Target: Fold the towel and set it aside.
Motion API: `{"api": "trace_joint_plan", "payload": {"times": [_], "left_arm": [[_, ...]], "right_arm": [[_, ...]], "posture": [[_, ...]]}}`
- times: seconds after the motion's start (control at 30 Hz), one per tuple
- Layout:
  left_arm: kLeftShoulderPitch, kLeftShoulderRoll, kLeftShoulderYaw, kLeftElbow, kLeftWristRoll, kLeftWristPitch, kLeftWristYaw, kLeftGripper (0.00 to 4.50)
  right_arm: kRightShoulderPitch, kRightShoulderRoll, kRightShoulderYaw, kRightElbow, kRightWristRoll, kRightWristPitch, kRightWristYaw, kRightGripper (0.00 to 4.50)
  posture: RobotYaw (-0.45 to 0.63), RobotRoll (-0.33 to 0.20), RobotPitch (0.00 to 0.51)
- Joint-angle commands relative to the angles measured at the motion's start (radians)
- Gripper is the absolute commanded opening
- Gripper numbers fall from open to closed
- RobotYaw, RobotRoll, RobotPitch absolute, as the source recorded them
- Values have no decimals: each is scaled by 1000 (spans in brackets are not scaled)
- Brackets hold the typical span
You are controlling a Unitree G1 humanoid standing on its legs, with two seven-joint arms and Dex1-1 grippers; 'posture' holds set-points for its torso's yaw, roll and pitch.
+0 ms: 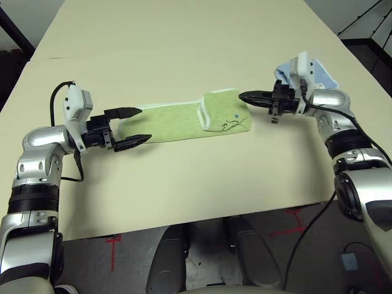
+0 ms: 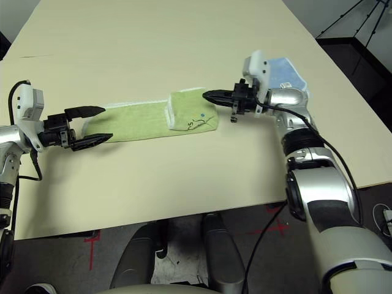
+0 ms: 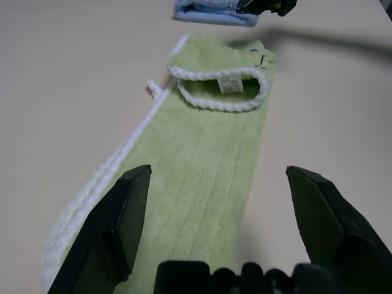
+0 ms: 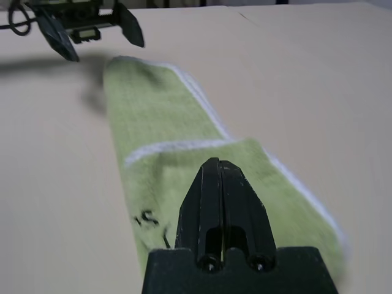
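My left gripper [image 1: 130,127] hangs wide apart at the near end of the long light-green terry towel [image 1: 174,122], lying flat mid-table. It looks light and floppy, so I'd pinch a white-stitched corner. My right gripper [image 1: 246,96] is pressed together at the folded-over far end, apparently holding nothing.

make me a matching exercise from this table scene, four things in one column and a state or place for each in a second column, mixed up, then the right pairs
Things:
1. left gripper
2. right gripper
3. towel
4. light-blue cloth

States or places:
a. small and folded, lying behind the right arm
b. fingers spread wide at the towel's unfolded end
c. light green, one end folded back over itself
d. fingers shut together above the towel's folded end

Pairs: 1-b, 2-d, 3-c, 4-a
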Motion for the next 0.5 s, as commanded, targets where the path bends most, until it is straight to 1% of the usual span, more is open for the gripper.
{"api": "trace_joint_plan", "payload": {"times": [0.03,0.13,0.3,0.43,0.5], "left_arm": [[9,-1,-9,0,12,-7,-8,4500],[22,1,-6,-16,8,-1,-4,4500],[28,1,-5,-33,4,8,2,4500],[32,-1,-3,-48,1,16,9,4500],[34,-1,-2,-53,0,19,12,4500]], "right_arm": [[-20,34,12,54,-41,-18,-19,10],[-28,84,14,92,-64,-15,-48,10],[-33,124,50,139,-139,3,-106,10],[-30,121,83,162,-200,44,-142,10],[-27,109,77,164,-206,46,-144,10]], "posture": [[-19,0,212],[-12,0,212],[-6,0,213],[-2,0,215],[-5,0,215]]}}
